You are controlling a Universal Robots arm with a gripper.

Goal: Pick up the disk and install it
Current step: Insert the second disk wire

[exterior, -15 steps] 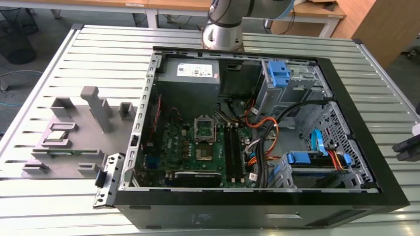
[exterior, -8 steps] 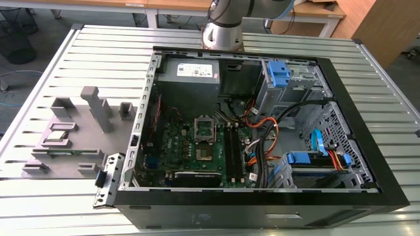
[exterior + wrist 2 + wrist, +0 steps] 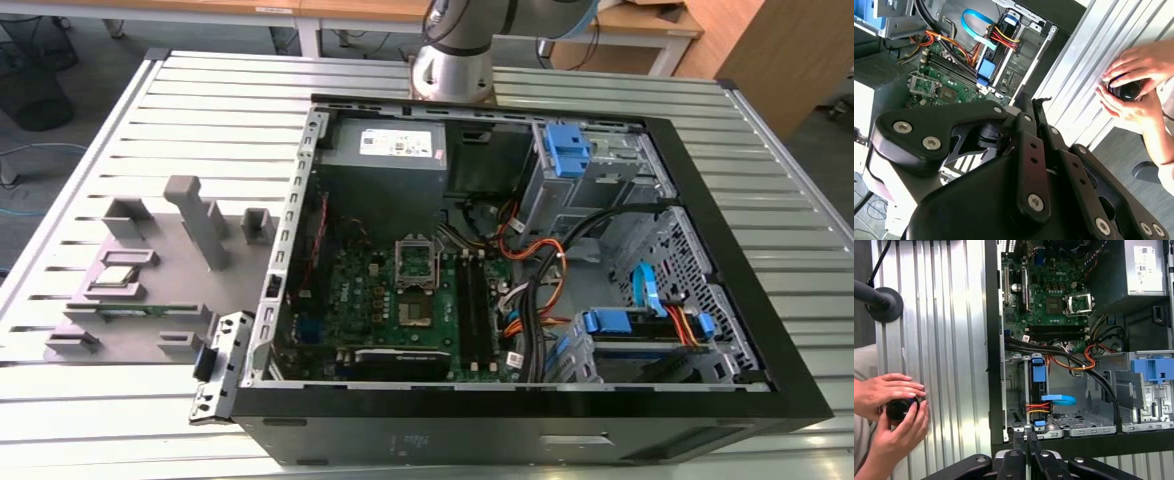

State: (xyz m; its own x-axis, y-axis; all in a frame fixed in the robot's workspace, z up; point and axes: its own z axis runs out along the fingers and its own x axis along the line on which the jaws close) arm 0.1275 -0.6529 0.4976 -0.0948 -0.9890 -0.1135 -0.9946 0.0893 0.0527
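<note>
I found the disk [image 3: 627,323] already inside the computer case [image 3: 747,300], standing on edge in the drive cage at the near corner on the exterior view's right. One blue side rail faced up, and red and orange cables [image 3: 683,325] ran to its end. In the first wrist view the disk [image 3: 1038,385] showed edge-on, with a flat blue cable [image 3: 1059,400] curling just beside it.

The tool [image 3: 1027,439] hung clear of the case at its outer rim, well apart from the disk. Its fingers were clenched together with nothing between them, as I saw in both wrist views [image 3: 1040,103].

Further in lay the green motherboard [image 3: 400,290]. At the far side sat the grey power supply [image 3: 387,145], and a blue bracket [image 3: 567,150] stood in the far bay.

On the slatted metal desk [image 3: 94,400], on the exterior view's left, stood a grey fixture [image 3: 147,280] holding a small square chip [image 3: 120,275].

At the desk's edge a person's hands [image 3: 896,407] cupped a small round black object [image 3: 900,410].
</note>
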